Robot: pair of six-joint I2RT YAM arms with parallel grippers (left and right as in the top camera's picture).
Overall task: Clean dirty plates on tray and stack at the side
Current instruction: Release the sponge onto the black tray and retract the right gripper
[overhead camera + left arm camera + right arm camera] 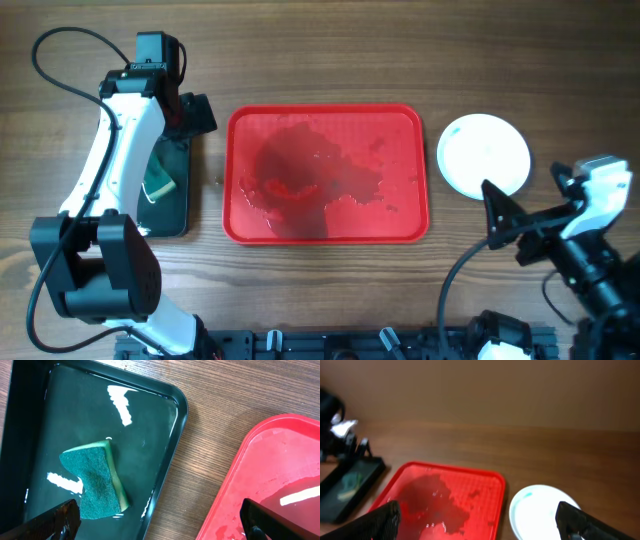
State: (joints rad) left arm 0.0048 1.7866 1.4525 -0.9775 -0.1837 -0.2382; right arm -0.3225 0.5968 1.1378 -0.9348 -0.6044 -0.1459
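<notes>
The red tray (326, 118) lies in the middle of the table, wet, with no plates on it. It also shows in the left wrist view (280, 475) and the right wrist view (440, 500). A stack of plates (484, 154) with a white one on top stands on the table to the tray's right; it shows with a faint teal mark near its rim in the right wrist view (540, 510). My left gripper (160, 522) is open and empty above the gap between the black tray and the red tray. My right gripper (480, 520) is open and empty, near the plates.
A black glossy tray (172, 185) holding water and a green sponge (97, 480) lies left of the red tray. The left arm reaches over it. Cables run along the robot's arms.
</notes>
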